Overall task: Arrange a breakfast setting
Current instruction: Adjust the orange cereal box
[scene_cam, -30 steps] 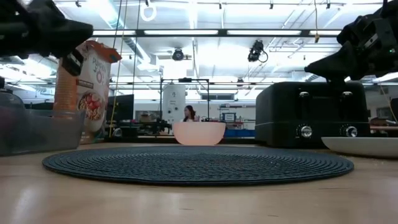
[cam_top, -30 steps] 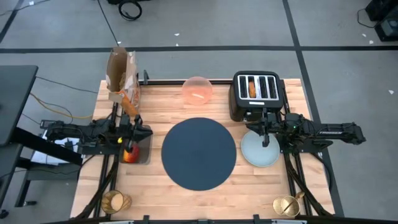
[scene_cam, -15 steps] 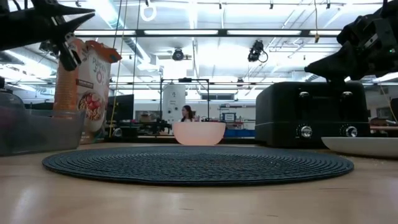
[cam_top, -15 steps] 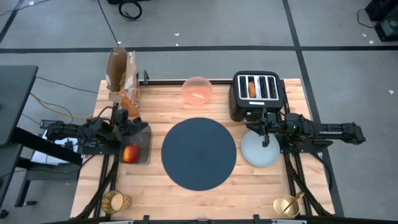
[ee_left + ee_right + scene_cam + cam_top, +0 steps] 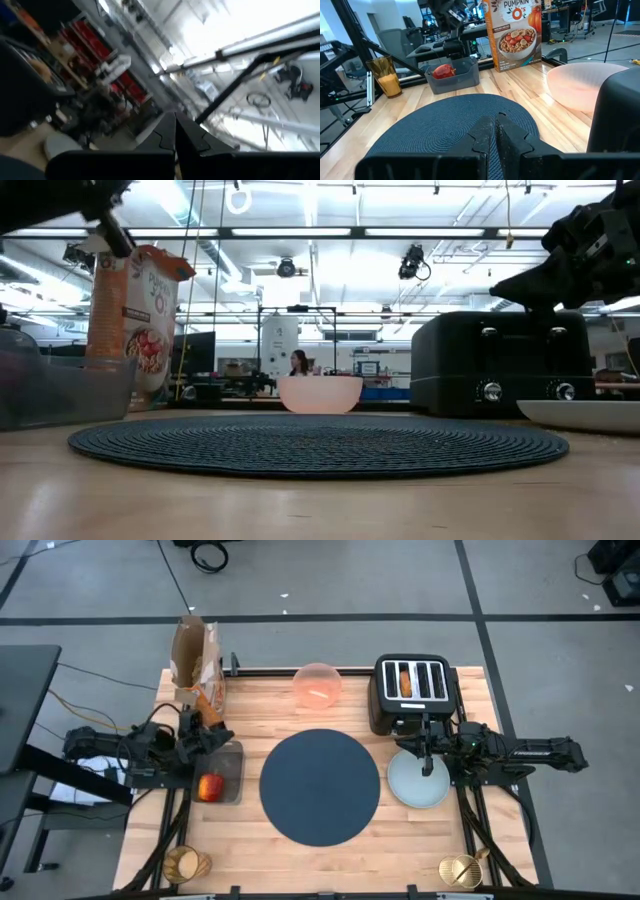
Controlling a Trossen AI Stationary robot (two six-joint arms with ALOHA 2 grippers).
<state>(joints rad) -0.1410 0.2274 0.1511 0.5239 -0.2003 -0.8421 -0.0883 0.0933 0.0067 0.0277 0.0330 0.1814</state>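
Note:
The navy placemat [image 5: 320, 785] lies in the middle of the table. The pink bowl [image 5: 318, 685] stands behind it. The pale plate [image 5: 415, 785] lies to its right. The bagel [image 5: 404, 682] sticks out of a slot of the black toaster [image 5: 415, 690]. The red apple [image 5: 210, 787] rests in a grey bin [image 5: 228, 765] at the left. The amber cup [image 5: 185, 863] stands at the near left corner. My left gripper [image 5: 205, 733] is shut, raised and tipped upward [image 5: 175, 131], behind the apple. My right gripper [image 5: 428, 758] is shut [image 5: 496, 127] and hangs above the plate's far part.
A cereal box [image 5: 195, 658] stands at the far left, just behind my left gripper. A gold object [image 5: 462, 870] sits at the near right corner. The toaster stands close behind my right gripper.
My left gripper has risen from over the apple in the bin, drawn back toward the table's far left and tipped upward. The apple stays in the bin.

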